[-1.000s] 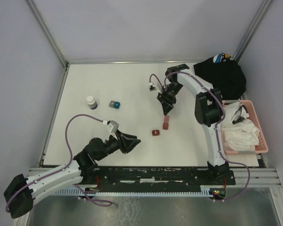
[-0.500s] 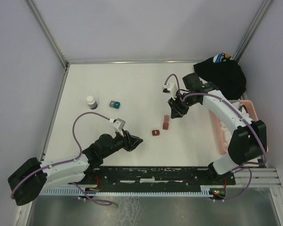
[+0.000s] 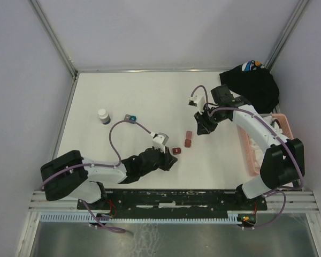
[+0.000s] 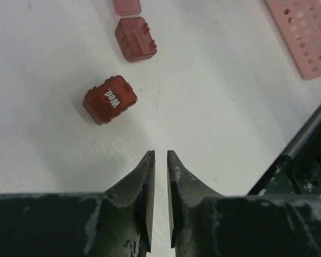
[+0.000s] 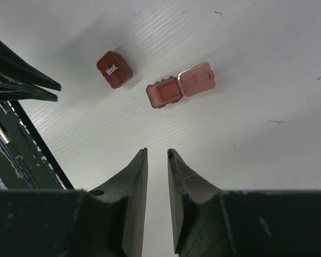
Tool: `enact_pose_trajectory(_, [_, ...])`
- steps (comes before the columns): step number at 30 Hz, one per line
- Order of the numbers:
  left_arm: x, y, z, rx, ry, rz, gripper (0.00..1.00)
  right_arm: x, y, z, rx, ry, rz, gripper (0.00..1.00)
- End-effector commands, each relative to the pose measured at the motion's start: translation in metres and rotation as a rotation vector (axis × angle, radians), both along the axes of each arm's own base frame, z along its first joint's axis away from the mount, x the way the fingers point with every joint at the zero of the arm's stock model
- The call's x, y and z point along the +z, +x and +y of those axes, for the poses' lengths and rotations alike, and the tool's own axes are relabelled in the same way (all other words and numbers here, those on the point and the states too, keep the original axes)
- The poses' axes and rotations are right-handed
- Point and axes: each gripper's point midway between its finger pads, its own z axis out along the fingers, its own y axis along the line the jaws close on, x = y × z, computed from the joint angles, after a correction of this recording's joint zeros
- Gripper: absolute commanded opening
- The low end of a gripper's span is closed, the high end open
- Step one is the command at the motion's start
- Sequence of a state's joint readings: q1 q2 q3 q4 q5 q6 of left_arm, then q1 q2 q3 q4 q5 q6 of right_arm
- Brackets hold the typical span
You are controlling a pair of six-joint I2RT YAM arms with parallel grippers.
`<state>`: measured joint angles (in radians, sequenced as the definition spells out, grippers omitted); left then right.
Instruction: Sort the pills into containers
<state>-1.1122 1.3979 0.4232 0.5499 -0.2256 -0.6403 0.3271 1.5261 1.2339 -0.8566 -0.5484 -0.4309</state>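
A closed dark-red box marked "Wed" [image 4: 109, 98] lies on the white table just ahead and left of my left gripper [image 4: 160, 153]. Its jaws stand a narrow slit apart with nothing between them. Beyond it sits an open red box [image 4: 135, 45] with its lid [image 4: 127, 5] flipped back. My right gripper [image 5: 157, 152] hovers near the open box [image 5: 163, 92] and the "Wed" box [image 5: 114, 69], jaws slightly apart and empty. From above, the left gripper [image 3: 168, 160] is beside the closed box [image 3: 176, 151], and the right gripper [image 3: 203, 128] is right of the open box [image 3: 188, 141]. No pills show.
A small white-capped vial [image 3: 103, 116] and a grey and blue box pair [image 3: 130, 118] stand at the left. A pink slatted basket [image 3: 252, 155] with white bags lines the right edge, with a black cloth [image 3: 251, 85] behind it. The left fingers [image 5: 21, 80] show in the right wrist view.
My left arm swung right, up to the closed red box, and its jaws narrowed. My right gripper drew back to the right of the open box and narrowed too.
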Motion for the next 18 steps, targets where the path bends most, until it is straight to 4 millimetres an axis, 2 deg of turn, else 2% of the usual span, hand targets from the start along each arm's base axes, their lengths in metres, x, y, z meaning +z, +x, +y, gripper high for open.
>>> enact_pose_trajectory(1, [-0.014, 0.022, -0.005, 0.092, 0.088, -0.015, 0.2, 0.033, 0.013, -0.003, -0.047, 0.053, -0.098, 0.29])
enact_pose_trajectory(11, [-0.03, 0.047, -0.016, 0.121, 0.208, -0.041, 0.2, 0.04, 0.013, -0.006, -0.058, 0.065, -0.112, 0.29])
enact_pose_trajectory(18, [-0.037, 0.075, -0.004, 0.172, 0.243, -0.032, 0.2, 0.049, 0.013, -0.009, -0.072, 0.085, -0.13, 0.29])
